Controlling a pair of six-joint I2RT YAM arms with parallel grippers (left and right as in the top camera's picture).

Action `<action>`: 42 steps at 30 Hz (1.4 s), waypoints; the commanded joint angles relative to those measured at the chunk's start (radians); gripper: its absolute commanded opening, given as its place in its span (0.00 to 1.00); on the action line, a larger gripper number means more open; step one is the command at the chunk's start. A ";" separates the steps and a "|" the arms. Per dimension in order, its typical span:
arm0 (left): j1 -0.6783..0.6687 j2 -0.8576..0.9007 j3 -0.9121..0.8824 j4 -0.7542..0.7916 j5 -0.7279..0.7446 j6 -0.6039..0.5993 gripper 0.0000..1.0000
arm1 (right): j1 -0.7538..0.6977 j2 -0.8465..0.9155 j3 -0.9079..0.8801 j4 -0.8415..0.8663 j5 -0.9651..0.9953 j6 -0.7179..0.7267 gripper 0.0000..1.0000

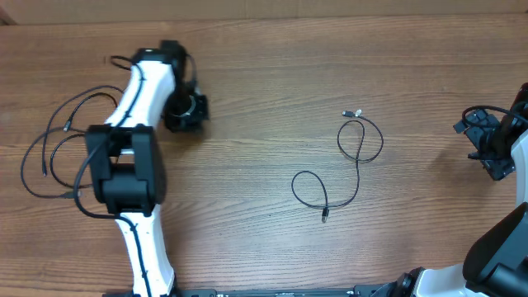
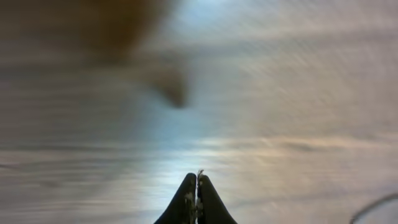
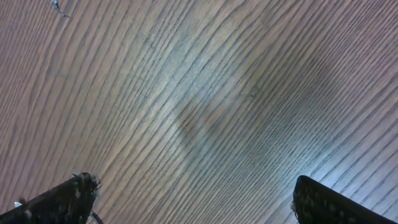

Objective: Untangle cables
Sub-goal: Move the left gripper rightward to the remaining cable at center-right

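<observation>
Left pincer (image 2: pixel 197 186) is pressed together, tips meeting in a tight wedge. Its wrist view is smeared with blur, so you cannot tell whether a thread of cord sits between the tips, and nothing plainly does. From overhead it hangs over bare wood toward the far-left part of the counter (image 1: pixel 247 66), just right of the left cables (image 1: pixel 70 103).

Those cords lie in wide, overlapping loops near the left edge, and part of them is hidden under the left arm (image 1: pixel 136 91). That is not why the arm is here: the cable left to work on is the middle one. A dark curve at the lower right of the wrist view may be one of these cords.

Right pincer (image 3: pixel 193 202) is spread wide, with one finger at each lower corner of its view and only wood grain between them. It sits by the right edge, well apart from any cord, which looks like parking to keep it out of the working area.

The middle cable (image 1: pixel 358 169) lies alone near the centre of the counter in two loose loops. One plug (image 1: pixel 353 113) points to the far edge and the other end (image 1: pixel 324 216) to the near edge. It touches no other cord, but it is not done yet.

Your next move is on the middle cable. Pick a plug end there rather than mid-loop, since dragging a loop risks tightening the crossings.
</observation>
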 commanded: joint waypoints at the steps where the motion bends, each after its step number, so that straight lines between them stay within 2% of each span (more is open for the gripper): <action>1: -0.090 -0.033 -0.011 -0.017 0.042 -0.007 0.04 | -0.002 -0.005 -0.002 0.004 0.006 0.000 1.00; 9: -0.308 -0.033 -0.011 -0.002 0.042 -0.116 0.05 | -0.002 -0.005 -0.002 0.003 0.006 0.000 1.00; 13: -0.426 -0.033 -0.011 0.032 0.039 -0.146 0.05 | -0.002 -0.005 -0.002 0.003 0.006 0.000 1.00; 22: -0.657 -0.033 -0.011 0.131 0.037 -0.295 0.05 | -0.002 -0.005 -0.002 0.004 0.006 0.000 1.00; 26: -0.717 -0.033 -0.011 0.171 0.037 -0.303 0.04 | -0.002 -0.005 -0.002 0.003 0.006 0.000 1.00; 34: -0.761 -0.033 -0.011 0.129 0.006 -0.384 0.05 | -0.002 -0.005 -0.002 0.003 0.006 0.000 1.00; 38: -0.782 -0.033 -0.016 0.116 -0.004 -0.467 0.15 | -0.002 -0.005 -0.002 0.004 0.006 0.000 1.00; 42: -0.809 -0.033 -0.016 0.137 -0.034 -0.559 0.33 | -0.002 -0.005 -0.002 0.004 0.006 0.000 1.00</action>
